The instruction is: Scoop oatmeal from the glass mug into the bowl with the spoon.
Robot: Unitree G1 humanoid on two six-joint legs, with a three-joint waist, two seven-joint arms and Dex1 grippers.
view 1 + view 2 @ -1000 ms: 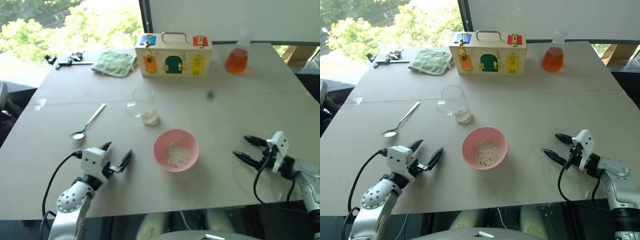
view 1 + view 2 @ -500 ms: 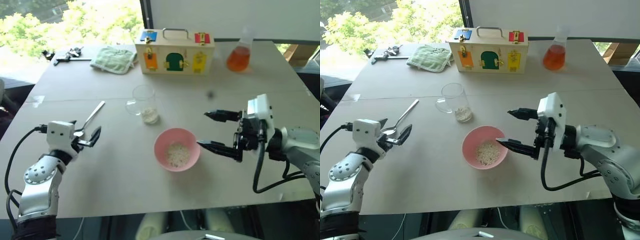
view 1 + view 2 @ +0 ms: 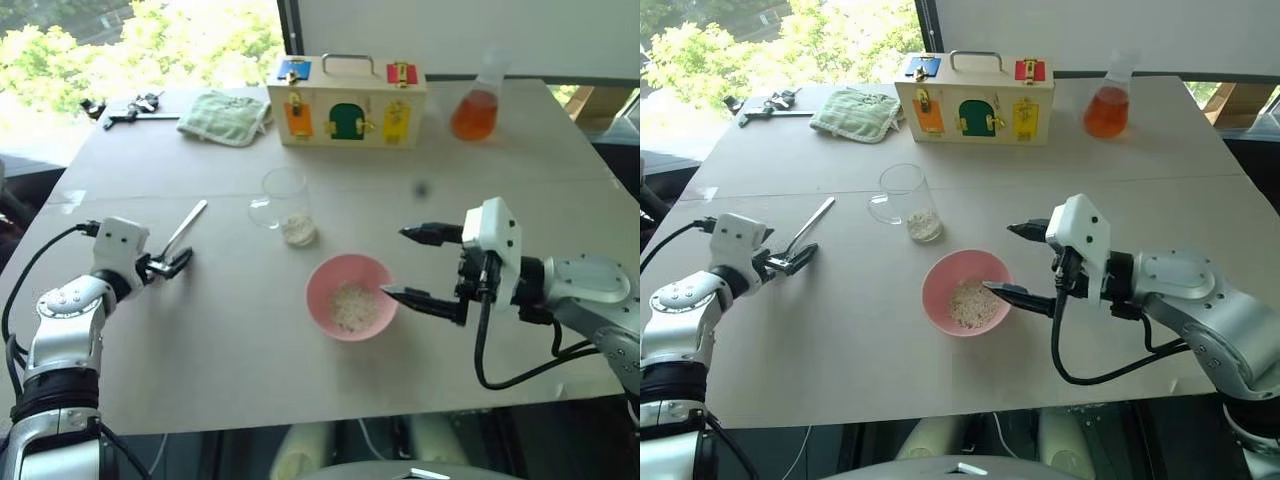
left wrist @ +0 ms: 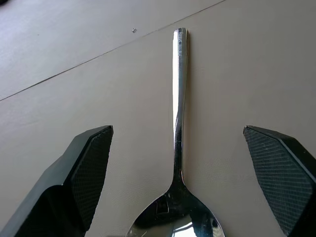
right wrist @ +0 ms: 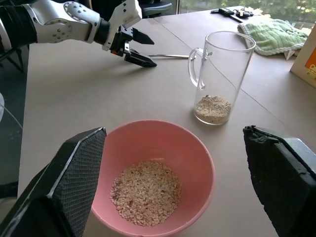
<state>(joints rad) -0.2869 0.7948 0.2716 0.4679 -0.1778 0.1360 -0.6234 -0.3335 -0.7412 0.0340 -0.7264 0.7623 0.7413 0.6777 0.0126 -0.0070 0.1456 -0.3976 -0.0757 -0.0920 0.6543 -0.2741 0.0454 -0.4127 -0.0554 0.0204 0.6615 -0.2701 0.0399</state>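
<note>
The silver spoon (image 3: 190, 222) lies on the table to the left of the glass mug (image 3: 285, 203), its handle pointing away from me. My left gripper (image 3: 172, 263) is open and low at the spoon's near end, one finger on each side of the spoon's bowl (image 4: 178, 224). A small heap of oatmeal (image 5: 213, 107) lies in the bottom of the upright mug. The pink bowl (image 3: 316, 285) stands nearer me and holds more oatmeal (image 3: 352, 307). My right gripper (image 3: 393, 262) hangs open above the table at the bowl's right side, its lower fingertip over the rim.
At the table's far side stand a wooden latch box (image 3: 346, 103), a flask of orange liquid (image 3: 474, 112), a folded green cloth (image 3: 228, 117) and a small black tool (image 3: 125, 108). A black cable loops under my right wrist.
My left gripper has moved left and away from me, up to the spoon. My right gripper has risen and swung left to the bowl's side. Both stay open.
</note>
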